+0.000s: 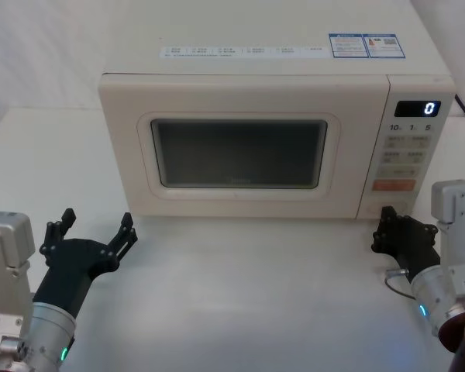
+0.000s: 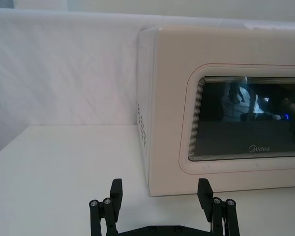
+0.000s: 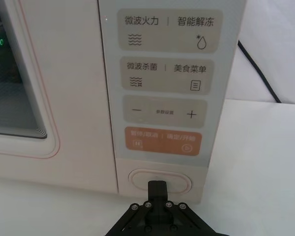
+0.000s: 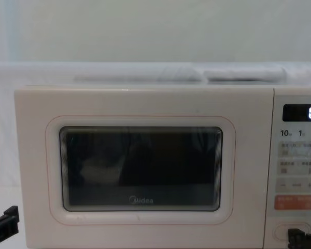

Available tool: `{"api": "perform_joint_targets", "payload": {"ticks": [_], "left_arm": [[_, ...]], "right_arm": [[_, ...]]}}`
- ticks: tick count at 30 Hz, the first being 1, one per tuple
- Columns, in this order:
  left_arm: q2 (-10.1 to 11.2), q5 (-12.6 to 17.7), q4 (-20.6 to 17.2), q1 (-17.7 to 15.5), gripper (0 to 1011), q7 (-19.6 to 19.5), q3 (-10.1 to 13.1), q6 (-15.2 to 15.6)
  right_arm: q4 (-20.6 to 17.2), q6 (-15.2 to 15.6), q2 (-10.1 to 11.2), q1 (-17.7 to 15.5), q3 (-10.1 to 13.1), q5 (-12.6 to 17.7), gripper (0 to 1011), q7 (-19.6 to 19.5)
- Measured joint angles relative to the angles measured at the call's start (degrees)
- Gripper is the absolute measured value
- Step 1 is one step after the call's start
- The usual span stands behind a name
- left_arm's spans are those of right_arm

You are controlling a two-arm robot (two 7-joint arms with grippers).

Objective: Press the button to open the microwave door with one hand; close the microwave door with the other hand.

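Closed right gripper [image 3: 157,187] tip at the button [image 3: 160,181]; left gripper [image 2: 160,194] open beside microwave [image 2: 167,54] corner

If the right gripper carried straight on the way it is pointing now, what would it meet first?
Most likely the button: the right gripper, jaws shut, points squarely at it at the foot of the microwave panel. Whether they already touch is unclear.

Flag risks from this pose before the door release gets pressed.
1. The right gripper, fingers together, sits low on the button; it may slip off the lower rim.
2. The left gripper, open, waits before the microwave door near its left edge; a swinging door might hit it.
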Motion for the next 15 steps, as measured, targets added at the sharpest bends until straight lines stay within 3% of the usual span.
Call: {"api": "perform_joint_targets", "payload": {"ticks": [15], "left_arm": [[0.0, 0.0, 0.0, 0.0, 1001, 0.0, 0.0, 0.0]], "right_arm": [[1.6, -0.5, -0.2, 1.2, 0.4, -0.3, 0, -0.1]]}}
